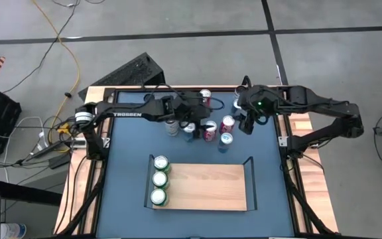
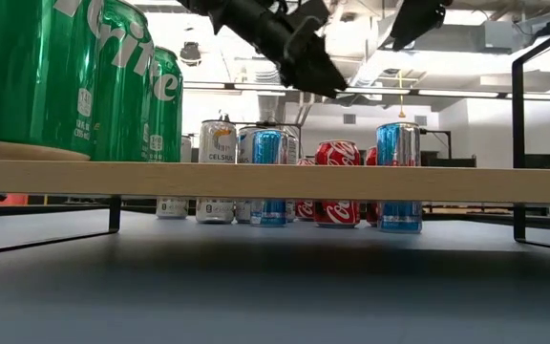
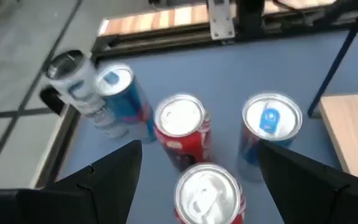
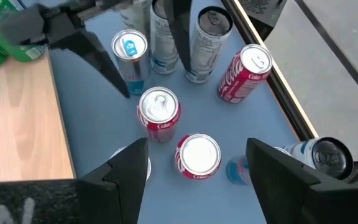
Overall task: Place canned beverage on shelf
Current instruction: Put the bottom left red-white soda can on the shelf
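The shelf [image 1: 204, 187] lies near the table's front edge, a light-wood board with black rails; three green cans [image 1: 160, 179] stand on its left end. Behind it a cluster of red, blue and silver cans [image 1: 211, 129] stands on the blue tabletop. My left gripper [image 3: 197, 174] hovers open above the cluster, its fingers on either side of a red can [image 3: 207, 193] below them. It shows above the can tops in the low view [image 2: 313, 67]. My right gripper [image 4: 197, 180] hangs open over the cluster's right side, above another red can [image 4: 197, 155].
More cans stand toward the far edge: a red one [image 1: 207, 97] and one beside the right arm [image 1: 237, 103]. The shelf's right part [image 1: 217, 189] is bare wood. The shelf's black right rail [image 2: 523, 134] stands upright. Both arms reach in over the far half of the table.
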